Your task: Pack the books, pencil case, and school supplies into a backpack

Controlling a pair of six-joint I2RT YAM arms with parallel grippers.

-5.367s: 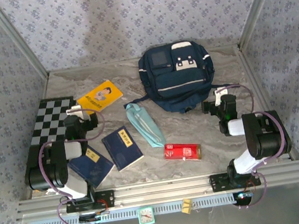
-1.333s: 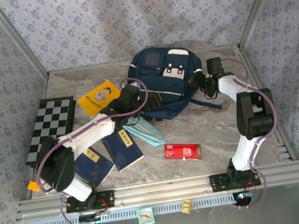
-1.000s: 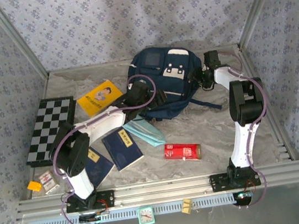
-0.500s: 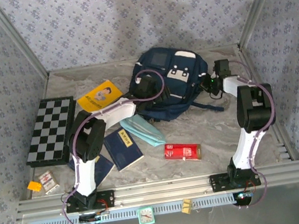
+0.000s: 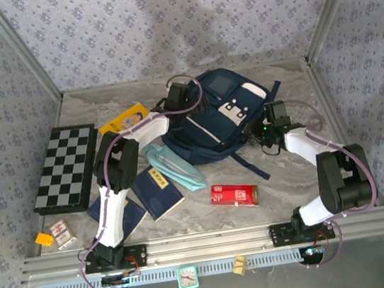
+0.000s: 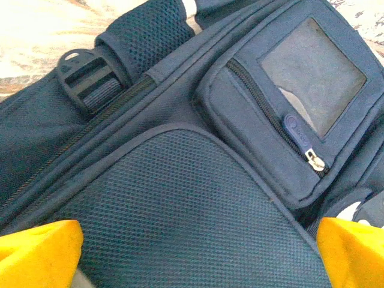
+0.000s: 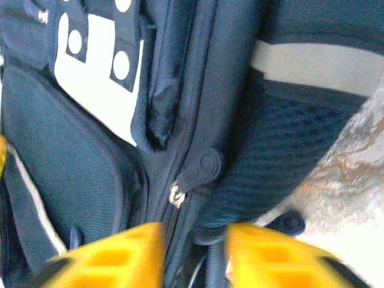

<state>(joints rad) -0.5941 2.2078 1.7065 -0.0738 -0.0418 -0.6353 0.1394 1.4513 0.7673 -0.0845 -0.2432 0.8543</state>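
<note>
Step in hand: unzipping the backpack (image 5: 217, 115), far side of the worktop (image 5: 289, 173).
Left claw (image 6: 192, 252): released, spread over the mesh pocket (image 6: 180, 204).
Right claw (image 7: 195, 246): parted, grasping nothing, just below the zip pull (image 7: 204, 168).
Next, likely: clench on that pull and draw it along.
Pencil case (image 5: 173, 164), red box (image 5: 233, 195): outside, unpacked.

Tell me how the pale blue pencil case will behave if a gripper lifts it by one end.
The pencil case looks like soft, creased fabric, so it would probably sag from a one-end grip. It lies quite flat, suggesting it is light and thinly filled. On the marbled table it should slide or bunch when pushed, not roll.
</note>
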